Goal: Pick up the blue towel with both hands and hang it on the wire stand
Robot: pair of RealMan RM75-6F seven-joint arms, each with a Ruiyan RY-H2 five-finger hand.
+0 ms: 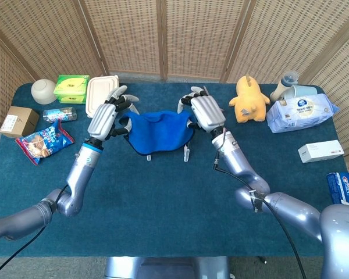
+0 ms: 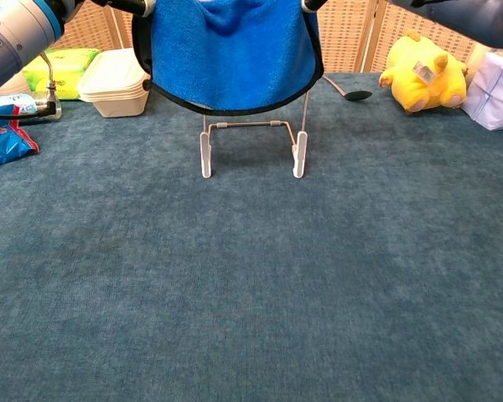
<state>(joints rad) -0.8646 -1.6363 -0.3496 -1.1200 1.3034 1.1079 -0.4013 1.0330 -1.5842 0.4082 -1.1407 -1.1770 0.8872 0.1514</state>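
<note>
The blue towel [image 1: 157, 131] with a black edge hangs spread between my two hands, draped over the top of the wire stand [image 2: 253, 142]. My left hand [image 1: 106, 116] pinches the towel's left corner and my right hand [image 1: 206, 111] pinches its right corner. In the chest view the towel [image 2: 228, 52] covers the stand's upper part, and only the stand's legs and white feet show below it. Both hands are cut off at the top of that view.
Left side: white lidded box [image 1: 100, 93], green pack [image 1: 71, 88], bowl [image 1: 44, 90], snack bag [image 1: 43, 142], cardboard box [image 1: 17, 121]. Right side: yellow plush toy [image 1: 248, 100], wipes pack [image 1: 301, 113], small white box [image 1: 320, 150]. A spoon [image 2: 345, 90] lies behind the stand.
</note>
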